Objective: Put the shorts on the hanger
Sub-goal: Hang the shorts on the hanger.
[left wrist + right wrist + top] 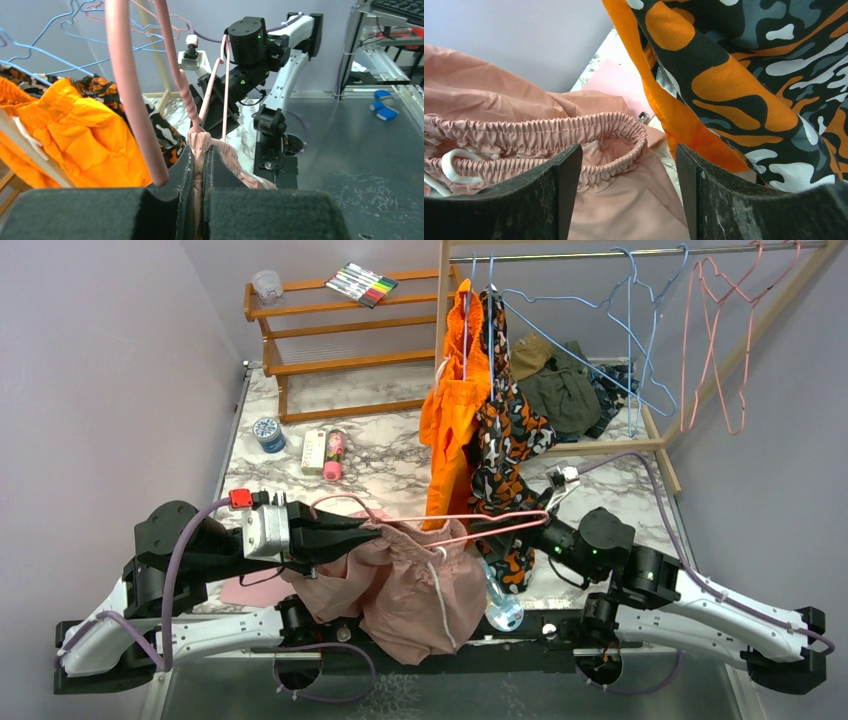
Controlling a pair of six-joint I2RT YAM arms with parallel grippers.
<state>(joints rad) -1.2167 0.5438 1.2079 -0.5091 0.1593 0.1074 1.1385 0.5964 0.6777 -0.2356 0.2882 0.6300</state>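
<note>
1. Top view: the left hand (pixel 372 532) was clamped on the gathered edge of the shorts (pixel 410 590). They hung in a bunch under the hanger (pixel 490 515), over the near edge of the bench (pixel 390 455). The hanger lay roughly level between the two hands, its far corner at the right hand (pixel 520 528). What bore it could not be told. Most of the fabric hung from one small pinch, so its weight could drag it free. That weight could also pull the wire down until it tipped off.

2. Left wrist view: the left hand (pixel 200 152) was closed tight on a fold of the shorts (pixel 202 142). The hanger (pixel 226 85) wires ran down right at that fold. The wire could snag in the gathers, so a tug on the cloth might haul the hanger along instead of sliding the shorts onto it.

3. Right wrist view: the right hand (pixel 626 160) stood open, jaws wide apart, gripping nothing. The waistband (pixel 549 132) lay just beneath it, and the camouflage garment (pixel 749 75) hung close by one finger. The hanger did not show here. Closing blind could nip the camouflage garment, the drawstring (pixel 451 167) or a single layer of waistband. A pull would then drag the wrong cloth.
</note>
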